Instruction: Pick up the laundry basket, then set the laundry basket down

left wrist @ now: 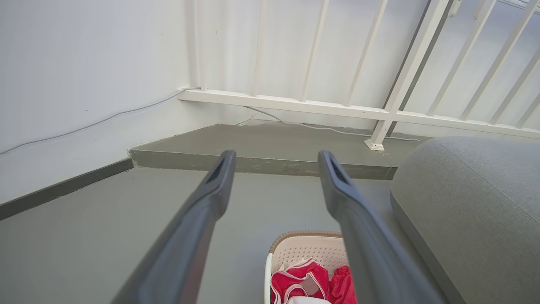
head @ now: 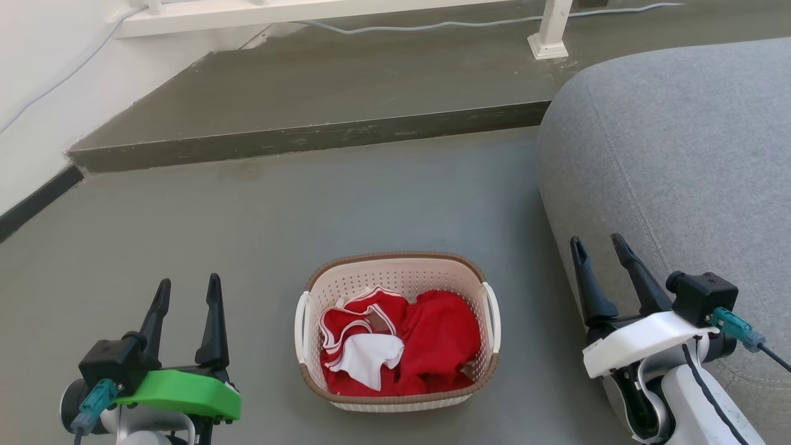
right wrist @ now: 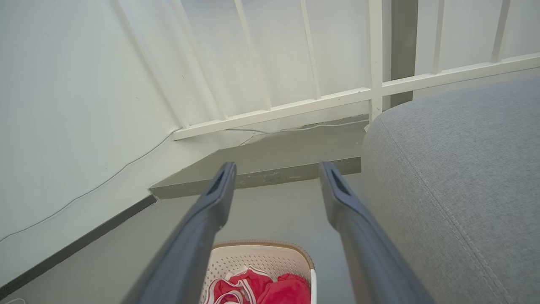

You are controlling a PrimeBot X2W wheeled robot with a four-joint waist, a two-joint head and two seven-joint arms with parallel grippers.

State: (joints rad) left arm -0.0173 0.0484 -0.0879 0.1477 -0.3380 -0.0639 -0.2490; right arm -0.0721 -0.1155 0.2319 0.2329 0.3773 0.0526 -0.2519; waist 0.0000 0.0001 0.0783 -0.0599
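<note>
The laundry basket (head: 398, 277) stands on the grey floor in the lower middle of the head view, cream with a brown rim and white side handles, holding red and white clothes (head: 401, 343). My left gripper (head: 188, 290) hovers open to the basket's left, well apart from it. My right gripper (head: 600, 246) is open to the basket's right, beside the sofa. The left wrist view looks between the open left gripper (left wrist: 276, 158) at the laundry basket (left wrist: 301, 249) low in frame. Below the open right gripper (right wrist: 276, 169), the laundry basket (right wrist: 257, 257) shows again.
A grey sofa (head: 673, 161) fills the right side, close to my right arm. A raised floor step (head: 309, 139) runs across behind the basket, with a white railing (head: 550, 31) and a cable beyond it. A white wall (head: 31, 93) borders the left.
</note>
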